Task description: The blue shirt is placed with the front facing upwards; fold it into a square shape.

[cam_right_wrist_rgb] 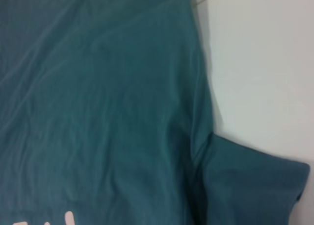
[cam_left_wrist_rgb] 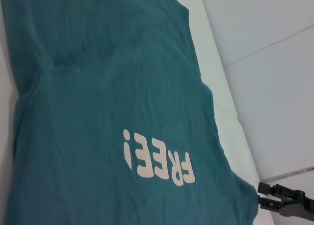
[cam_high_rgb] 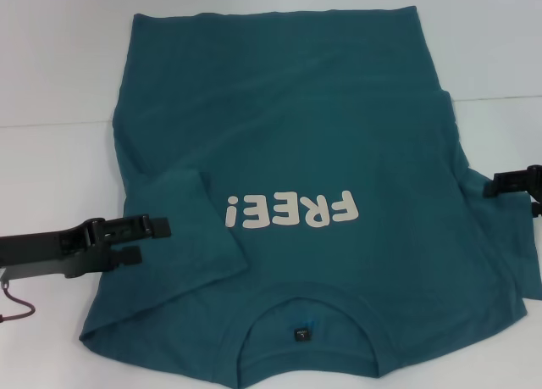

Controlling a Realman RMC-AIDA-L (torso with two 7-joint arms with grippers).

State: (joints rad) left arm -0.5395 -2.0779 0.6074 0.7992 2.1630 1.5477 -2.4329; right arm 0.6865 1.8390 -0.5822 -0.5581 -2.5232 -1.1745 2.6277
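Observation:
The blue shirt (cam_high_rgb: 296, 126) lies flat on the white table, front up, with its white "FREE!" lettering (cam_high_rgb: 292, 211) upside down to me. Its ribbed collar (cam_high_rgb: 305, 317) and small dark tag (cam_high_rgb: 300, 334) are at the near edge. The left sleeve (cam_high_rgb: 174, 211) is folded inward onto the body, while the right sleeve (cam_high_rgb: 500, 245) lies spread out. My left gripper (cam_high_rgb: 144, 241) is open at the shirt's left edge, beside the folded sleeve. My right gripper (cam_high_rgb: 506, 196) is open at the shirt's right edge above the right sleeve, and the left wrist view shows the right gripper (cam_left_wrist_rgb: 262, 194) too. The shirt (cam_right_wrist_rgb: 98, 112) fills much of the right wrist view.
The white table (cam_high_rgb: 51, 67) extends past the shirt on the left, the far side and the right, with a faint seam across it. A thin reddish cable (cam_high_rgb: 17, 308) hangs by the left arm near the table's front left.

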